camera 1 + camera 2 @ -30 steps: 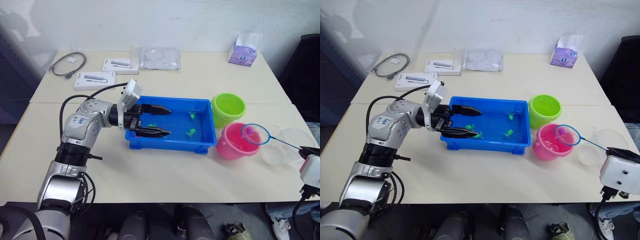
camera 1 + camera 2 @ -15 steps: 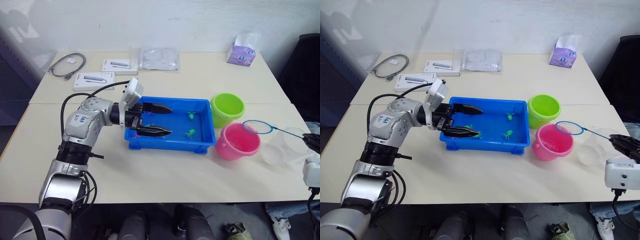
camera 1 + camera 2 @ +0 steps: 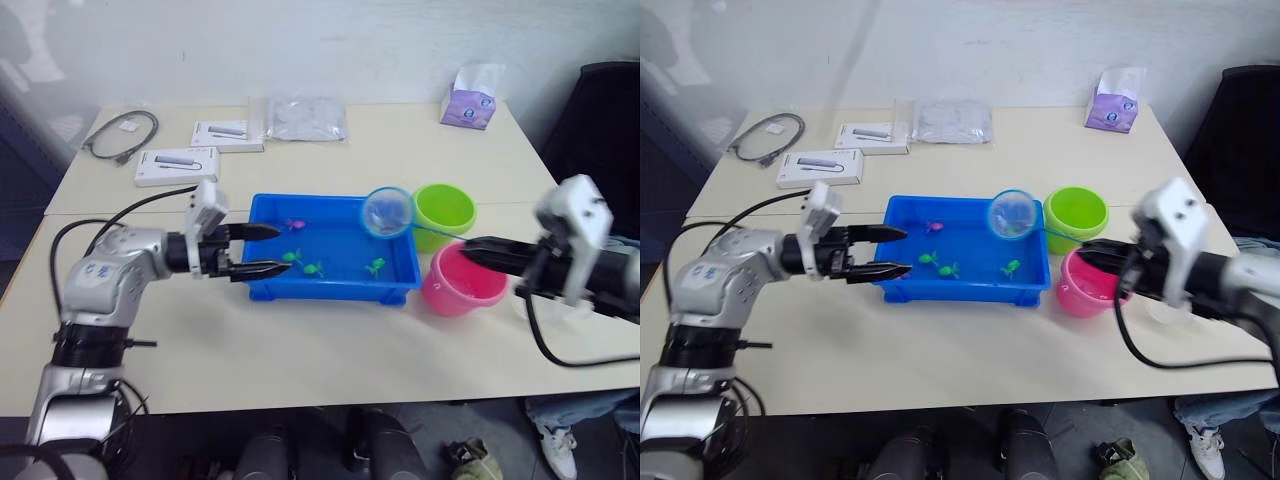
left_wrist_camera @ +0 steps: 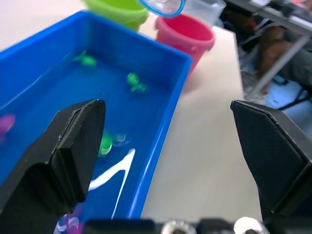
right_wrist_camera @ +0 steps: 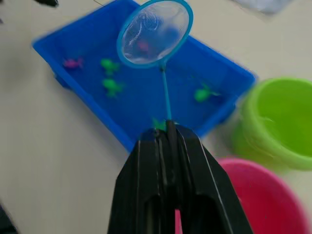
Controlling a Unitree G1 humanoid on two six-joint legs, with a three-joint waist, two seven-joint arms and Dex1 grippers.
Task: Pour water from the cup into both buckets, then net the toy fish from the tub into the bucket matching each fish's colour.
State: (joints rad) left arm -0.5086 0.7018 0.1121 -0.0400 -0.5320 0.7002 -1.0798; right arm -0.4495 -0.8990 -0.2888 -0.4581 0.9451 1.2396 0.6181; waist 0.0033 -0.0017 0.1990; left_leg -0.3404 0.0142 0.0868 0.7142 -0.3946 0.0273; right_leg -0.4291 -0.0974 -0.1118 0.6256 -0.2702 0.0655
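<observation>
Nearest to me, on the front part of the desk, the left gripper has its fingers spread wide and holding nothing, well above the left end of the tub, not touching it; the right gripper has its fingers pressed together on the thin handle of the net, whose blue hoop hangs above the right part of the tub, apart from the water and empty as far as I can see; in the tub lie several toy fish, green ones such as the green fish near the right end and a pink fish toward the far left; just beside the tub's right end stand the pink bucket, nearer, and the green bucket, behind it; the cup I cannot make out with certainty; farther back on the desk are two white boxes, a cable, a plastic bag and a tissue pack; to do this step well, I judge the hoop should go down tilted beside one fish, slide under it and rise slowly, so water drains and the fish does not slip out; the left gripper should not push the tub.
</observation>
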